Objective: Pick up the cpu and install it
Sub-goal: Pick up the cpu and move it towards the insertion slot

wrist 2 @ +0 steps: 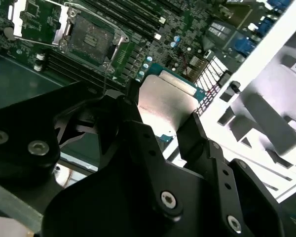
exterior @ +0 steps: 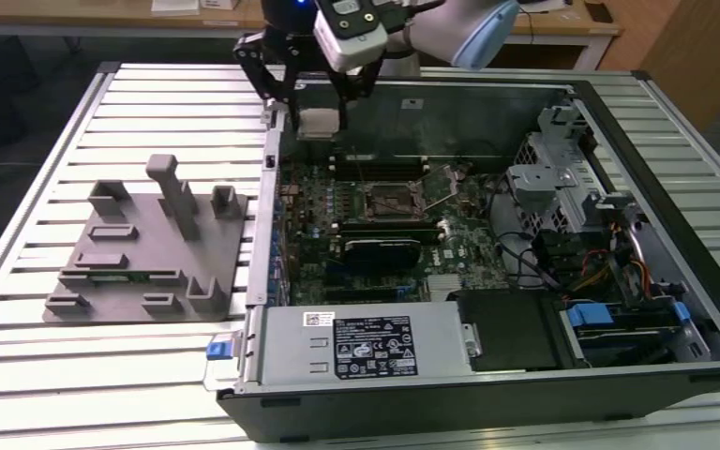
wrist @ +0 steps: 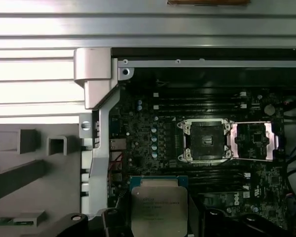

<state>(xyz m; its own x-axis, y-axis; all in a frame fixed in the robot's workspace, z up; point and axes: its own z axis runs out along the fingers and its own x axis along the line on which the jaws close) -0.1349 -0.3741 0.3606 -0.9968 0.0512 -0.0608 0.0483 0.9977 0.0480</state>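
I have the arm's black two-finger gripper point(exterior: 315, 111) shut tight on the cpu point(wrist 2: 168, 101), a small thin square chip with a pale silvery metal top on a green-edged board. In the second wrist view one black finger point(wrist 2: 136, 123) bears on one edge of the chip and its partner on the opposite edge. The chip sits squarely between the jaws, metal top facing the camera. In the exterior view it hangs at the jaw tips, raised over the open black computer case point(exterior: 460, 403) near the case wall on the exterior view's left. Beyond the jaw tips and well apart from them, the square metal-framed processor socket point(wrist: 205, 140) lies on the dark green motherboard point(wrist: 138, 128), its retaining plate point(wrist: 251, 140) swung open just beside it. A grey moulded parts fixture point(exterior: 147, 248) lies outside the case, off to one side of the jaws. The grey labelled power-supply box point(exterior: 360, 342) sits at the case end farthest from them.
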